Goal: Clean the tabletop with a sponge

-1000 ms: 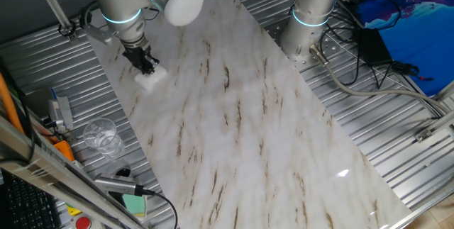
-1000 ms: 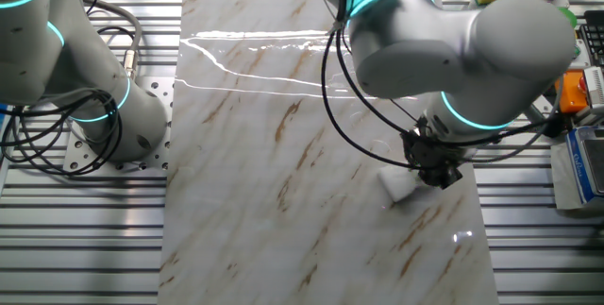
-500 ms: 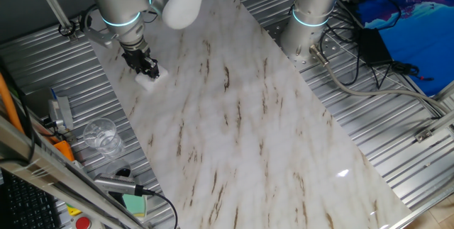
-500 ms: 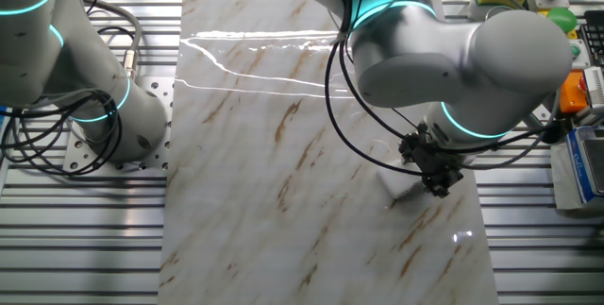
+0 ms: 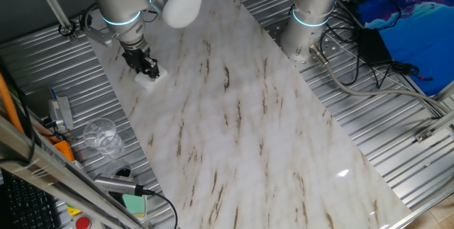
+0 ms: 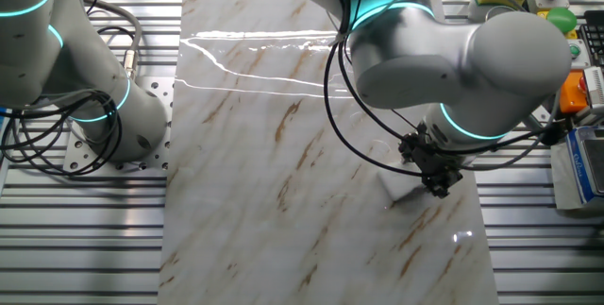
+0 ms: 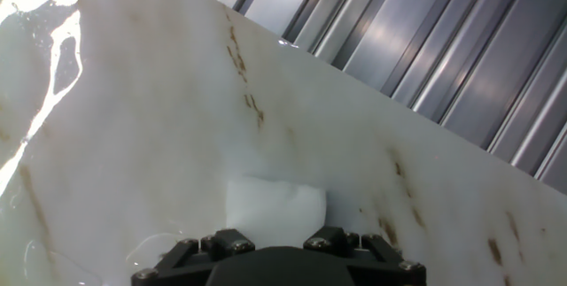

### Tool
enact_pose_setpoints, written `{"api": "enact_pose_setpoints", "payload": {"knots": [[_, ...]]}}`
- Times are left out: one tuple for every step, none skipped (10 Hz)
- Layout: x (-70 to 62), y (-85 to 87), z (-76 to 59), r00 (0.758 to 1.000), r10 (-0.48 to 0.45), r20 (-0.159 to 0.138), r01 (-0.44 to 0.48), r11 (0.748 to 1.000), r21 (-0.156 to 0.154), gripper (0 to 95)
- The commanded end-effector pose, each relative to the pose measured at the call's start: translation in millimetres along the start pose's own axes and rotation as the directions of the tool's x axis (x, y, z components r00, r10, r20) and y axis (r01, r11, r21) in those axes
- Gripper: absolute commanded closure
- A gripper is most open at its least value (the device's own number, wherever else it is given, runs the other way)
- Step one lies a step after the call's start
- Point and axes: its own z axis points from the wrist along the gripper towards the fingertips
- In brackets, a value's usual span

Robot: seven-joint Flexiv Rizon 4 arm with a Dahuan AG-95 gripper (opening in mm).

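Releasing sponge (image 5: 148, 80) on tabletop (image 5: 248, 115), hand (image 5: 145, 67) (glass (image 5: 101, 136) well apart).

Glossy marble-look tabletop (image 5: 255, 115), soft sponge (image 7: 273, 208)

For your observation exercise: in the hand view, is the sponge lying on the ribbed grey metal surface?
No. The sponge rests on the white marble-look tabletop; the ribbed metal lies beyond the slab's edge.
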Motion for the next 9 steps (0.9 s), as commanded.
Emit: {"api": "enact_pose_setpoints", "payload": {"knots": [[0.0,0.0,0.0,1.0,0.008,-0.002,-0.008,1.0,0.003,38.0],[-0.1,-0.1,0.3,1.0,0.01,-0.003,-0.01,1.0,0.003,38.0],[-0.1,-0.1,0.3,1.0,0.01,-0.003,-0.01,1.0,0.003,38.0],[-0.1,-0.1,0.3,1.0,0.013,-0.003,-0.013,1.0,0.003,38.0],[-0.3,-0.1,0.5,1.0,0.018,-0.004,-0.018,1.0,0.004,76.0],[-0.4,-0.1,1.0,1.0,0.023,-0.005,-0.023,1.0,0.003,95.0],[-0.7,-0.2,1.6,1.0,0.026,-0.004,-0.026,1.0,0.001,95.0],[-1.0,-0.2,2.3,1.0,0.029,-0.003,-0.029,1.0,-0.001,95.0],[-1.3,-0.2,2.7,0.999,0.033,-0.003,-0.033,0.999,-0.004,95.0]]}}
